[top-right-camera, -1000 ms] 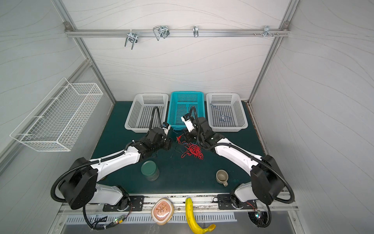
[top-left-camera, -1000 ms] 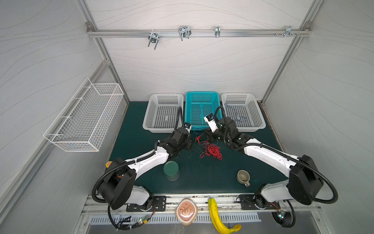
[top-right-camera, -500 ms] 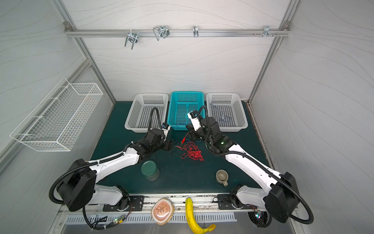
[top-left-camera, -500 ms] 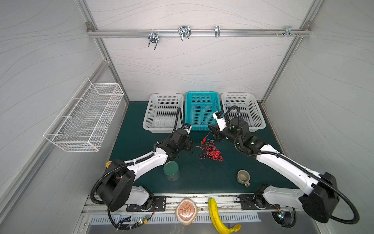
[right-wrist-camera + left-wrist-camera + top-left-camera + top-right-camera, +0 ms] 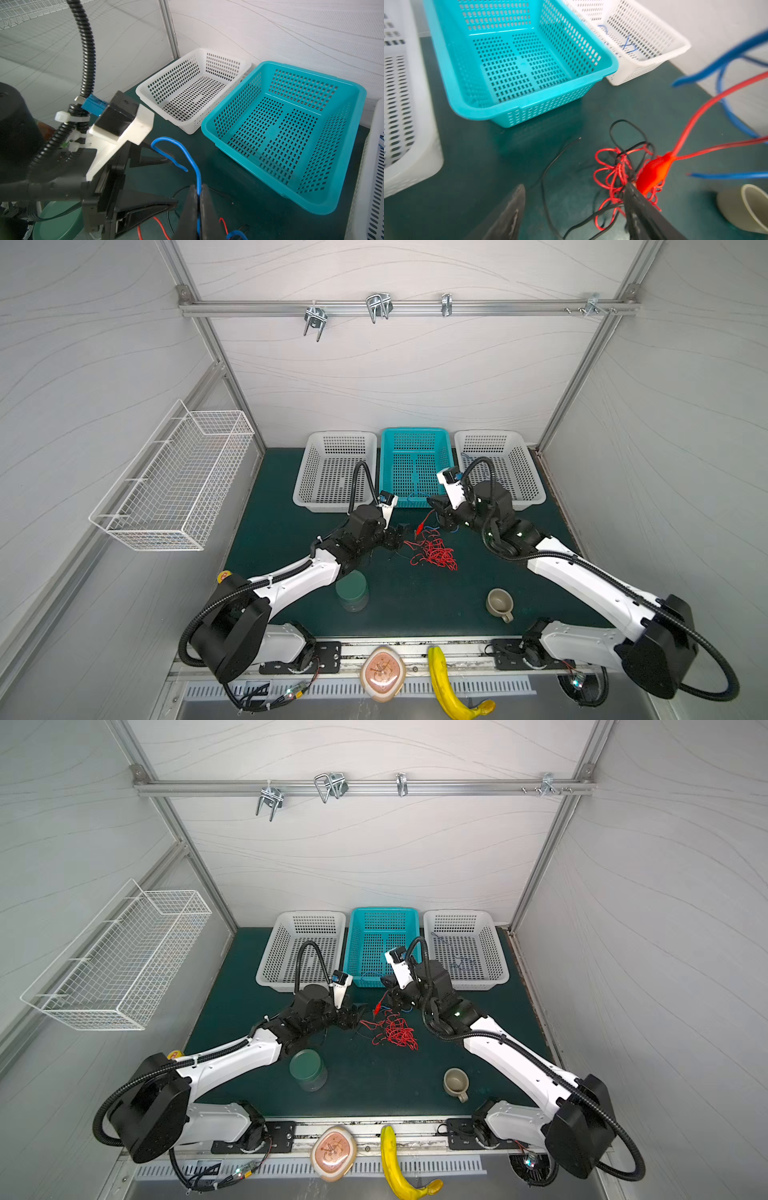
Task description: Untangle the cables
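Plainly, my right gripper point(image 5: 198, 199) is pinched tight on the blue cable point(image 5: 193, 158) at lower centre; my left gripper point(image 5: 575, 186) gapes empty beside the red clip point(image 5: 652, 174); with the tangled cables point(image 5: 434, 553) unanchored mid-frame on the counter point(image 5: 415, 605), a pull could drag the whole knot.

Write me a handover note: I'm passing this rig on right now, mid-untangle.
Left gripper: open, holding nothing, beside the red cables.
Right gripper: shut on a blue cable, above the mat.
Red cables and a black cable lie tangled on the mat.
Done: another blue wire sits in the right-hand white basket.
Left: free the held blue cable, then separate red from black.
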You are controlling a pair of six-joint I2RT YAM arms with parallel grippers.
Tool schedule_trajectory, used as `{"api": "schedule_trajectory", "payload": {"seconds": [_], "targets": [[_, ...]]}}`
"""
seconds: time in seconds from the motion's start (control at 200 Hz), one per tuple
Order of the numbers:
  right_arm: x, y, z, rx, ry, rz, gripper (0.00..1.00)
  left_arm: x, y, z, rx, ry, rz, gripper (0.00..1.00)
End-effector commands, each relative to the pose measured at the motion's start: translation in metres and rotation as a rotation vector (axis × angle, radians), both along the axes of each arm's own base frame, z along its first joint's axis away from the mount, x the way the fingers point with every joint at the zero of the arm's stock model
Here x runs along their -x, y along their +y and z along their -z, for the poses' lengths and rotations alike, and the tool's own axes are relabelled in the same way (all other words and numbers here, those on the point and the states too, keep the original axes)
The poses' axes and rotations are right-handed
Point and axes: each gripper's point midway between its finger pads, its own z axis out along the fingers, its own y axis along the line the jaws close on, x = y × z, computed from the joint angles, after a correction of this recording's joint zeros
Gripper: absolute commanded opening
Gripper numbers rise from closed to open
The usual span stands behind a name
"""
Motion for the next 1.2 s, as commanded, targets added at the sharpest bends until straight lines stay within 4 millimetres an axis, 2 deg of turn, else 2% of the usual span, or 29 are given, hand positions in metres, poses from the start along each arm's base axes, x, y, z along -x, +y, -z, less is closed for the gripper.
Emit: {"api": "schedule_trajectory", "payload": {"seconds": [0.0, 0.145, 0.165, 0.34, 0.41, 0.56, 0.7, 0.805, 1.001, 1.041, 1.061, 1.196], "targets": [[-0.001, 0.006, -0.015, -0.050, -0.024, -0.025, 0.00, -0.001, -0.020, -0.032, 0.121, -0.071, 0.070, 0.75], [0.001, 0.009, -0.019, -0.071, -0.025, -0.044, 0.00, -0.001, -0.035, -0.034, 0.164, -0.059, 0.113, 0.73], [0.001, 0.010, -0.019, -0.075, -0.023, -0.046, 0.00, -0.003, -0.039, -0.041, 0.187, -0.083, 0.121, 0.73], [0.001, 0.015, -0.020, -0.098, -0.015, -0.061, 0.00, -0.005, -0.057, -0.038, 0.204, -0.059, 0.162, 0.69], [0.002, 0.017, -0.021, -0.109, -0.009, -0.073, 0.00, -0.008, -0.060, -0.037, 0.212, -0.054, 0.157, 0.65], [0.004, 0.019, -0.021, -0.119, 0.000, -0.082, 0.00, -0.014, -0.062, -0.035, 0.224, -0.048, 0.142, 0.48], [0.004, 0.016, -0.022, -0.121, -0.005, -0.070, 0.00, -0.016, -0.062, -0.034, 0.222, -0.044, 0.127, 0.23], [0.001, 0.012, -0.021, -0.115, -0.011, -0.043, 0.00, -0.018, -0.060, -0.032, 0.211, -0.037, 0.113, 0.00], [-0.009, -0.005, -0.012, -0.060, -0.020, 0.065, 0.00, -0.022, -0.048, -0.033, 0.177, -0.042, 0.049, 0.00], [-0.015, -0.013, -0.008, -0.032, -0.019, 0.119, 0.00, -0.023, -0.045, -0.036, 0.175, -0.056, 0.032, 0.00], [-0.018, -0.018, -0.004, -0.016, -0.014, 0.147, 0.00, -0.021, -0.041, -0.029, 0.148, -0.033, 0.019, 0.00], [-0.033, -0.056, 0.015, 0.080, 0.017, 0.329, 0.00, -0.026, -0.018, -0.027, 0.079, -0.045, -0.086, 0.00]]}}
